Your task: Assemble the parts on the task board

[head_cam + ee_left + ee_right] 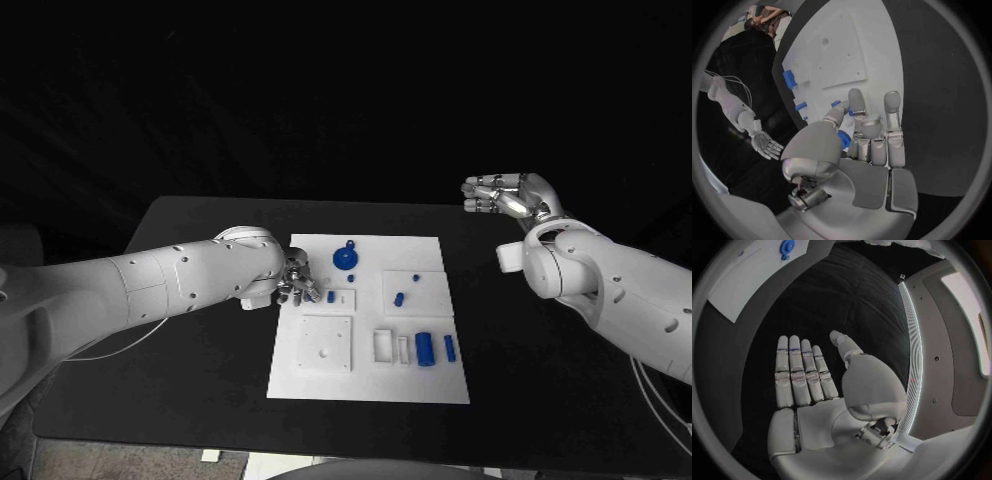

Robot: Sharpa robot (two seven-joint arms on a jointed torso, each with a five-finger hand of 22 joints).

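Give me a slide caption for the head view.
Left robot hand reaches over the white task board's left edge among blue parts, while the right robot hand waits raised beyond the table.

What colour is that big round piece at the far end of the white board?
The round piece is blue, clearest in the head view.

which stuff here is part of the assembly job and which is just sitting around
Job: white task board; blue round part; blue cylinder; small blue part pinched by the left hand.

Not in use: right hand, raised and holding nothing; black table.
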